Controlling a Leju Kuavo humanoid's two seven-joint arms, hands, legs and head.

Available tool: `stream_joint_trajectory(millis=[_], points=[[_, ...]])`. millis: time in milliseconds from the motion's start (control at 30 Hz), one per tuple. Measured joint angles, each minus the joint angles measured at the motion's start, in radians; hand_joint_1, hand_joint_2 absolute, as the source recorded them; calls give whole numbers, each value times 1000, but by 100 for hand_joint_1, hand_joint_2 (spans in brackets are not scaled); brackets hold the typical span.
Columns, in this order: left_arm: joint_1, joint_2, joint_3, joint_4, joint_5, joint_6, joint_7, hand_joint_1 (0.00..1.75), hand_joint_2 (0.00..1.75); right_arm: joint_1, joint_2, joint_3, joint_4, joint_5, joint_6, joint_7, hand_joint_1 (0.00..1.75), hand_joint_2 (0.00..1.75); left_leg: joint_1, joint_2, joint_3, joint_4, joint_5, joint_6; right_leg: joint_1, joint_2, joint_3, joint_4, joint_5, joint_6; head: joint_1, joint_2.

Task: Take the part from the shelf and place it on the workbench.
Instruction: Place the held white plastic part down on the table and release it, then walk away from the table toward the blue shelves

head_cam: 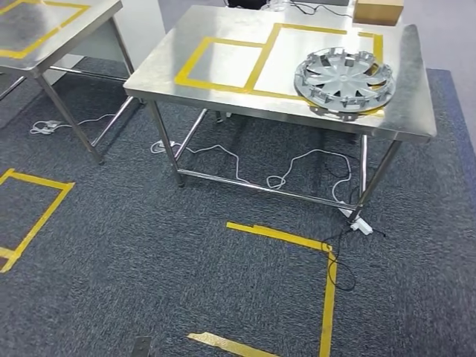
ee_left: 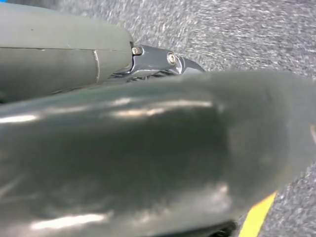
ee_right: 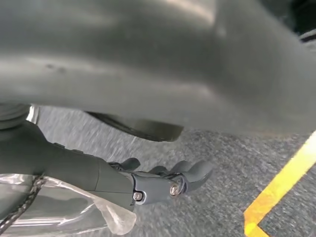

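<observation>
Workbench point(head_cam: 236, 30) far edge in view

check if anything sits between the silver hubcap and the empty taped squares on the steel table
Nothing visible does. The silver plastic hubcap already lies on the steel workbench, over the yellow tape, and the taped squares beside it are bare.

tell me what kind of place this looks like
Probably a robot test or workshop area: steel workbench with yellow tape outlines, a hubcap-like wheel cover on it, taped squares on grey carpet, and loose cables.
</observation>
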State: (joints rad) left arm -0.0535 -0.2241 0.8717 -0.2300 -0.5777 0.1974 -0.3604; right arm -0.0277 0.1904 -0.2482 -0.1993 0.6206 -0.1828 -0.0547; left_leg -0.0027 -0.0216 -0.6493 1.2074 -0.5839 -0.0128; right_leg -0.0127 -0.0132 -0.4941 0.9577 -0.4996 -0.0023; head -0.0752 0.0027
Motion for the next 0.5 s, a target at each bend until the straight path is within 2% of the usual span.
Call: stream_joint_trajectory(millis=[33,67,100,133,167,200,233,267,300,333,367,400,433,500], points=[[0,1,0,0,-1,-1,1,0,0,1,0,6,1,2,3,1,0,0,3,7,-24,57,-20,-4,1,-16,-1,1,0,0,0,0],[2,1,0,0,-2,-2,1,0,0,2,-1,11,2,3,5,2,0,0,5,10,-31,79,-19,-7,2,-30,-2,1,0,0,0,0],[4,1,0,0,-3,-2,2,0,0,1,-1,16,2,4,8,2,0,0,7,14,-18,58,1,-8,2,-44,-2,1,-1,0,0,0],[5,2,0,0,-4,-2,3,0,0,0,-1,21,2,4,9,2,0,0,7,21,14,1,35,-7,2,-56,-1,1,-2,1,0,0],[5,2,0,0,-5,-2,3,0,0,-1,-1,25,2,5,10,2,0,0,6,41,54,-76,71,-3,3,-67,2,1,-3,3,0,0],[4,3,0,0,-6,-2,3,0,0,-1,-1,29,2,5,11,2,0,0,2,69,90,-146,94,2,6,-77,3,3,-5,7,0,0],[2,3,0,0,-6,-2,3,0,0,-2,-1,32,3,6,11,2,0,0,-2,91,112,-194,107,10,9,-87,4,4,-7,11,0,0],[1,3,0,0,-6,-2,3,0,0,-2,-1,34,3,6,11,1,0,0,-6,105,120,-217,109,17,12,-98,4,6,-9,15,1,0],[1,3,0,0,-7,-2,3,0,0,-3,-1,35,4,7,11,1,0,0,-10,104,118,-222,107,23,14,-109,4,6,-10,20,2,0],[2,3,0,0,-7,-2,3,0,0,-4,-1,36,4,9,12,1,0,0,-9,91,114,-222,109,30,14,-120,6,6,-10,24,3,0],[5,3,0,0,-8,-2,3,0,0,-6,-1,38,3,11,12,0,0,0,-7,80,114,-225,112,37,12,-121,5,8,-15,30,3,0],[6,3,0,0,-8,-1,3,0,0,-6,-1,40,3,12,13,0,0,0,-5,69,114,-228,116,44,11,-104,0,22,-29,35,5,0],[6,3,1,0,-8,-1,3,0,0,-6,-1,42,3,13,13,0,0,0,-3,57,114,-231,120,51,8,-76,-18,58,-55,40,7,0],[4,2,1,0,-8,-1,3,0,0,-5,-1,44,4,14,13,0,0,0,-2,32,108,-231,126,60,5,-11,-84,193,-124,45,12,0]])
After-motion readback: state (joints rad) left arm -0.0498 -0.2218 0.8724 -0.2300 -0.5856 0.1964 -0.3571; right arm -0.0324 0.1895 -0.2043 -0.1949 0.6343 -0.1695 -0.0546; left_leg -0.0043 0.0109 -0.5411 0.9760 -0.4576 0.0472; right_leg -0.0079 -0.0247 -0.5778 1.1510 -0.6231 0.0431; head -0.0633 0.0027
